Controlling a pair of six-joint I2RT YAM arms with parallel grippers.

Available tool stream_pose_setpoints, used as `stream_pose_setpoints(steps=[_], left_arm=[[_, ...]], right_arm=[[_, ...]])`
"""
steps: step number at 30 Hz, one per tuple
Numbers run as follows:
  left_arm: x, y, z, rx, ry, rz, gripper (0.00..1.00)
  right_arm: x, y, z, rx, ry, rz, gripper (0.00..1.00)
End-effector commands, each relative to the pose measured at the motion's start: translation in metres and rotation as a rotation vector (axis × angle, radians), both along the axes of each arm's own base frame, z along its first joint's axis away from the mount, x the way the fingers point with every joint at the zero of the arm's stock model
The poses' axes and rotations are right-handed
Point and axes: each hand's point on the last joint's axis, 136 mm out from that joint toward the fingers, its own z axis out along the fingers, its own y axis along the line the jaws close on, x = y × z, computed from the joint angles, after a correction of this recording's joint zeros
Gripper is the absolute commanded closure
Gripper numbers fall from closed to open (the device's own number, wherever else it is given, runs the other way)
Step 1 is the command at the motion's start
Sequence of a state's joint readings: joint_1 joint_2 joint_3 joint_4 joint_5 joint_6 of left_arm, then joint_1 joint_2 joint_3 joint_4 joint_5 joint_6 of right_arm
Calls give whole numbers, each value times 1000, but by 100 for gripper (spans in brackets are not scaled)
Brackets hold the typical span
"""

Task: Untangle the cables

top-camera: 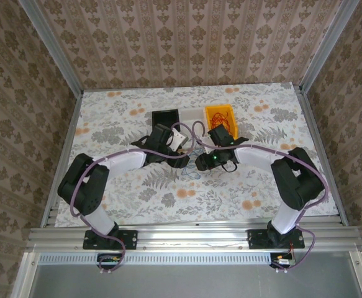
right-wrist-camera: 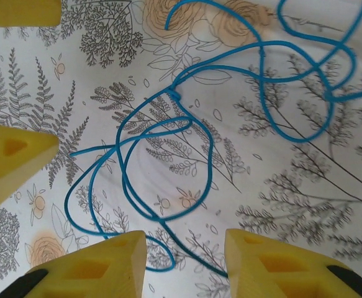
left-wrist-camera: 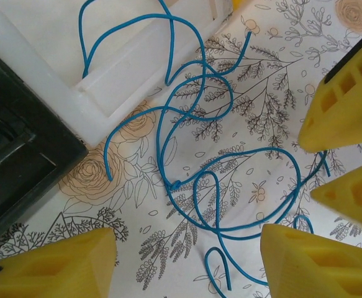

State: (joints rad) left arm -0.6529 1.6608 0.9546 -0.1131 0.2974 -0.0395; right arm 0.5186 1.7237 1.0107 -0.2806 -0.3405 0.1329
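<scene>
step: loosening thin blue flexible cable (left-wrist-camera: 174,184) — sprawled mid-frame on floral-print table (left-wrist-camera: 274,124), one loop over rim of white plastic bin (left-wrist-camera: 50,81), upper left | left gripper (left-wrist-camera: 187,248), right gripper (right-wrist-camera: 184,248): jaws released, empty | next: likely pinch separate strands — pull apart

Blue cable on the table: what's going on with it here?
Two robot arms are working on a blue cable that lies in loose loops on the floral table. The left hand and right hand hover close over it, facing each other. Both have their jaws apart and neither is pinching the cable. Part of the cable arches over the rim of the white bin, next to a black bin. What looks like a small knot sits mid-cable, so it isn't untangled yet.
</scene>
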Motion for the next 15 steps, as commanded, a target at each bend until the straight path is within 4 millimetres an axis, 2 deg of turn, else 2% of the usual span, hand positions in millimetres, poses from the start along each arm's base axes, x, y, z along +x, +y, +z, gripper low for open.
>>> stream_pose_setpoints(steps=[1,8,11,13,15], left_arm=[[5,-1,3,19,-25,-31,37],[3,6,-2,18,-8,-13,37],[3,6,-1,9,-8,-7,37],[4,4,-1,1,-6,-7,37],[5,1,1,-8,-8,-10,37]], right_arm=[[3,2,-5,-41,-2,27,62],[-5,5,-23,-103,21,72,66],[-8,1,-23,-110,18,65,88],[-6,-5,-14,-118,-30,39,99],[-1,-16,-3,-135,-91,-13,100]])
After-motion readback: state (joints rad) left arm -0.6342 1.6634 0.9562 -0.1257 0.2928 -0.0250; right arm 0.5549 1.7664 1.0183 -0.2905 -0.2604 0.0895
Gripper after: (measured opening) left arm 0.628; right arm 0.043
